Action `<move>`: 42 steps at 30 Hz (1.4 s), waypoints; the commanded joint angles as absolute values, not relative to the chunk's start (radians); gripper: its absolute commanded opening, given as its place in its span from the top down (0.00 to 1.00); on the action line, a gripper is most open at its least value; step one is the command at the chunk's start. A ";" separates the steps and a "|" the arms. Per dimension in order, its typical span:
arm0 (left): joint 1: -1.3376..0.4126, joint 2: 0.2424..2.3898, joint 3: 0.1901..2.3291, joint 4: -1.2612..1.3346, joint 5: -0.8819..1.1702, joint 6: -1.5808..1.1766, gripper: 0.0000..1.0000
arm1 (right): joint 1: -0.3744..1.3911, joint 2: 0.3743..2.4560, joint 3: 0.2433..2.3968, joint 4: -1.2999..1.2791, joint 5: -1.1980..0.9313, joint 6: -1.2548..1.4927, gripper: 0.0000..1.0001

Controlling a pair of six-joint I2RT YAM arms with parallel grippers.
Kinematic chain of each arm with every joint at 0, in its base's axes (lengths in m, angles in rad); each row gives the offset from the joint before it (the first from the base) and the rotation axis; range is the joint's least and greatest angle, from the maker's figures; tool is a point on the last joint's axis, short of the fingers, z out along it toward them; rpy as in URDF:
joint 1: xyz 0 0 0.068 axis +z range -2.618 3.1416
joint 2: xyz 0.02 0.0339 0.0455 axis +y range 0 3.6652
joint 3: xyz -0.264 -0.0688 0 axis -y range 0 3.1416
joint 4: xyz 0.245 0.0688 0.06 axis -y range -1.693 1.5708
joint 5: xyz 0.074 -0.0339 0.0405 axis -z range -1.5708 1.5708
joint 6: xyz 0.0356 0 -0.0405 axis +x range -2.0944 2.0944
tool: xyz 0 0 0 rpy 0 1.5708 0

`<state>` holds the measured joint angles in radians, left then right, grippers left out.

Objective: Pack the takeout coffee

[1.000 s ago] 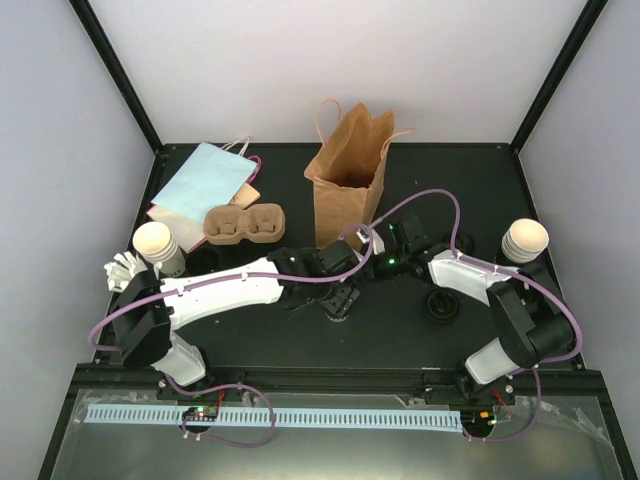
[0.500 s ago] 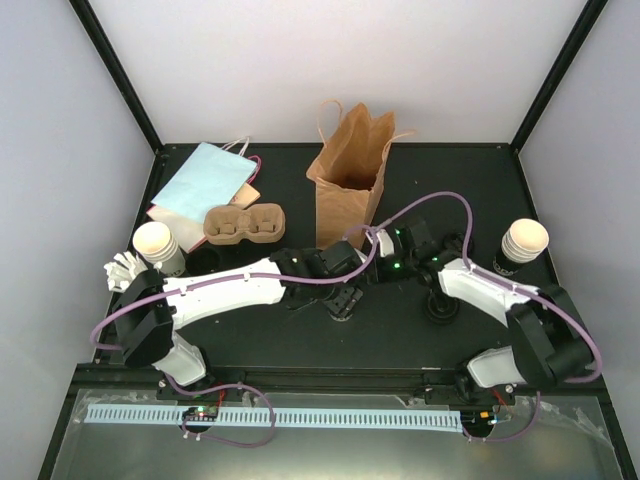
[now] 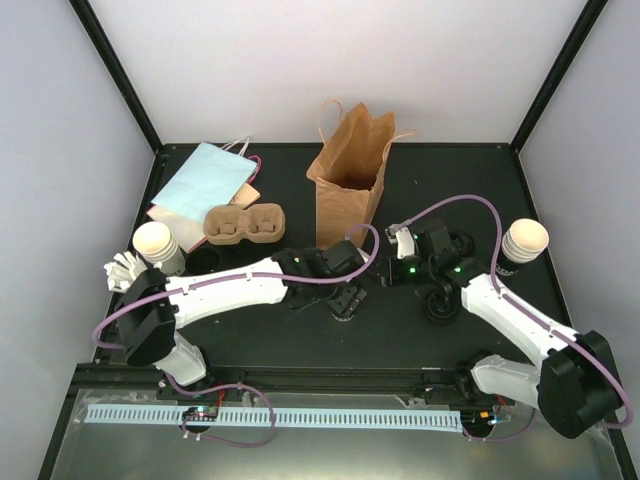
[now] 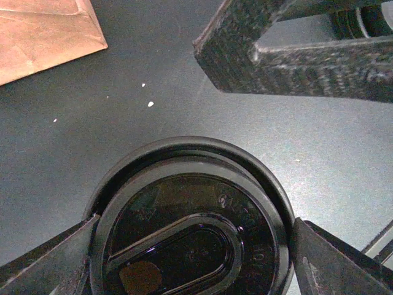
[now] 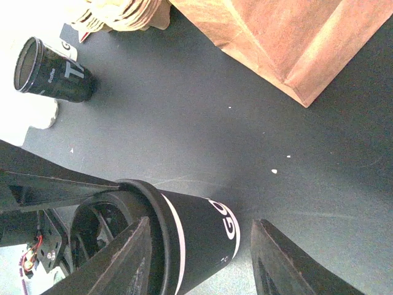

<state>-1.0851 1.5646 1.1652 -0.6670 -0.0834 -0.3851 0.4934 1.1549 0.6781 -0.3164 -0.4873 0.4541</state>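
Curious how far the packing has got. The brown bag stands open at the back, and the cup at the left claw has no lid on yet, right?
Not quite. The cup at the left gripper already has its black lid on; the left wrist view looks straight down onto it. The brown bag does stand open at the back.

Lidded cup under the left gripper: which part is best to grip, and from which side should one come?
Grip the cup on its wall just under the lid, coming from above. It stands upright and is round, and the wider lid rim would probably stop a slip. The left gripper straddles the lid this way.
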 commanded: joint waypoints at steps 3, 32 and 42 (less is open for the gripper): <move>-1.100 1.614 1.253 -0.825 0.007 -0.411 0.13 | 0.489 1.090 0.673 -0.363 -0.433 0.420 0.54; -1.104 1.592 1.217 -0.743 -0.070 -0.411 0.11 | 0.491 1.153 0.621 -0.279 -0.846 0.373 0.23; -1.121 1.546 1.185 -0.702 -0.103 -0.400 0.12 | 0.506 1.238 0.614 -0.304 -0.844 0.353 0.25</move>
